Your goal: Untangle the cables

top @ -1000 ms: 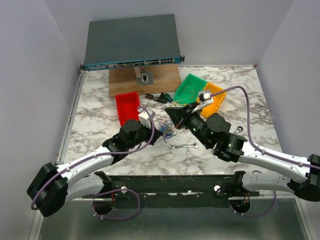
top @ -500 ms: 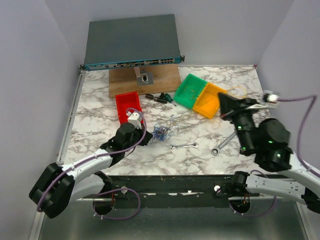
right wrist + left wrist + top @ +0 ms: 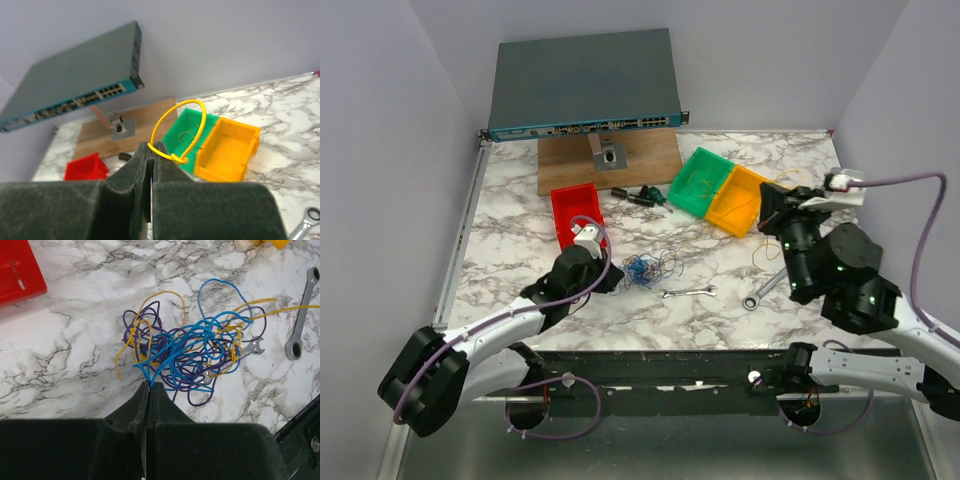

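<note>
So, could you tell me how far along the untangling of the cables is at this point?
Early on. Nothing looks fully freed yet. In hand: the right gripper is shut on a yellow cable held up off the table, while the left gripper pinches a blue strand of the tangle. Left: blue, purple and yellow strands are knotted together there.

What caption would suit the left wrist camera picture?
Left gripper pinching a blue strand of the tangled cables on the marble table.

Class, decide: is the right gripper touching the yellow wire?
Touching. The right wrist view shows the right gripper shut on the yellow wire below its loop.
</note>
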### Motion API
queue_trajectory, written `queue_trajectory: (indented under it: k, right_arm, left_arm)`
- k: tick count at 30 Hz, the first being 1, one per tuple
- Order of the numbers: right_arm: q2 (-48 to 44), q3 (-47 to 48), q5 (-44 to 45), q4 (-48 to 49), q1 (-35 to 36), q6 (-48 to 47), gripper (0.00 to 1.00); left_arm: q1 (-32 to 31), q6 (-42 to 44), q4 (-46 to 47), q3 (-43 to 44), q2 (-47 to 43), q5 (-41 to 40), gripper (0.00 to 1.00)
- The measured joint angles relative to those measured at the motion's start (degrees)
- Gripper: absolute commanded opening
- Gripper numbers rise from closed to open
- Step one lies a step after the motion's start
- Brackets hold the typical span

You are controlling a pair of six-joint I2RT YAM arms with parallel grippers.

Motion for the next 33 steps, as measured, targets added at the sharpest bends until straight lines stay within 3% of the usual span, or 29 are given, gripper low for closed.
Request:
queue_trajectory:
  k: [6, 12, 19, 27, 29, 33]
  right_arm:
    - [5.09, 0.04, 4.33, -2.21, 0.0, -2.1, 0.01]
    - [8.09, 0.2, 4.83, -3.93, -4.5, -2.19, 0.01]
    - [18.27, 0.59, -15.17, -14.93, -34.03, 10.49, 0.01]
    - [16.57, -4.96, -38.93, -17.38, -73.53, 26.36, 0.01]
    - [15.37, -7.02, -41.92, -17.57, -78.25, 29.14, 0.01]
    - [15.06, -9.11, -49.44, -15.67, -78.95, 31.1, 0.01]
  left_arm:
    - [0.2, -0.5, -4.87, -0.96, -7.78, -4.52, 0.0]
    - [1.84, -1.86, -12.39, -2.75, -22.84, -11.76, 0.0]
    - [3.56, -3.98, -25.14, 0.68, -37.29, -20.33, 0.0]
    - [11.32, -10.21, -40.54, 7.91, -48.54, -33.46, 0.0]
    - [11.96, -11.34, -42.69, 8.52, -49.81, -36.13, 0.0]
    - [12.17, -12.35, -45.16, 8.39, -50.93, -38.8, 0.0]
